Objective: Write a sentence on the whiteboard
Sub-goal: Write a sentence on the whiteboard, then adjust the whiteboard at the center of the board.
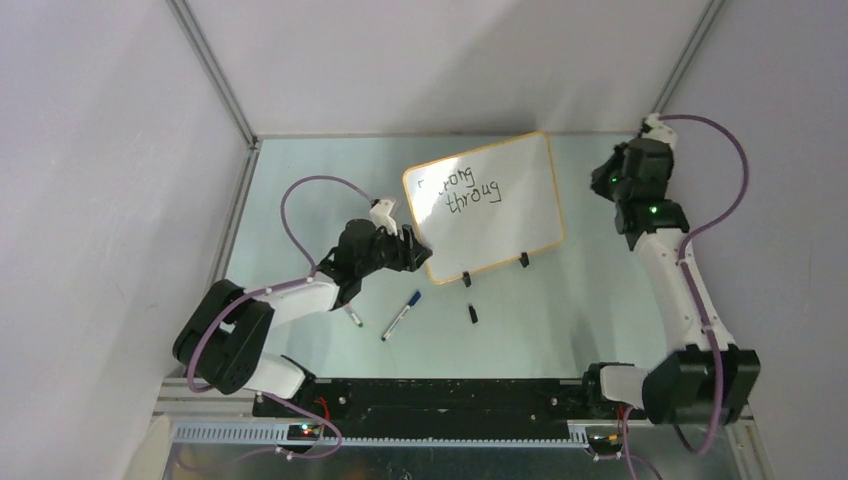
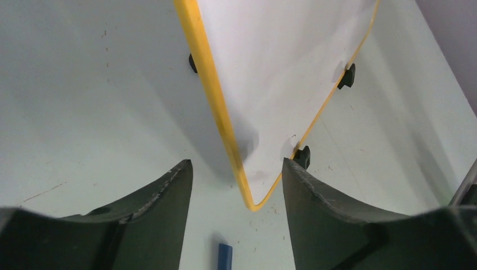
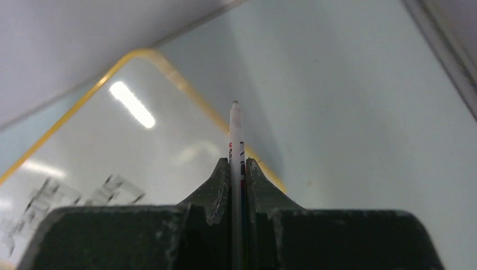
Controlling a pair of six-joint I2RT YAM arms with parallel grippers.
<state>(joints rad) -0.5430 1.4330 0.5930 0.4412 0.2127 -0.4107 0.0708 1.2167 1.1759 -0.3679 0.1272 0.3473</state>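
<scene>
The whiteboard, white with an orange-yellow rim, stands tilted on the table on two black clip feet. The sentence reads "rong" over "throug" in black marker, with a faint mark before it. My left gripper is open at the board's near left corner; the corner lies between the fingers with a gap on each side. My right gripper hovers off the board's right edge, shut on a thin white marker whose tip points away over the rim. The lettering is blurred in the right wrist view.
A blue-capped marker lies on the table in front of the board; its blue end shows below my left fingers. A small black cap lies to its right, and another pen sits beside the left arm. Grey walls enclose the table.
</scene>
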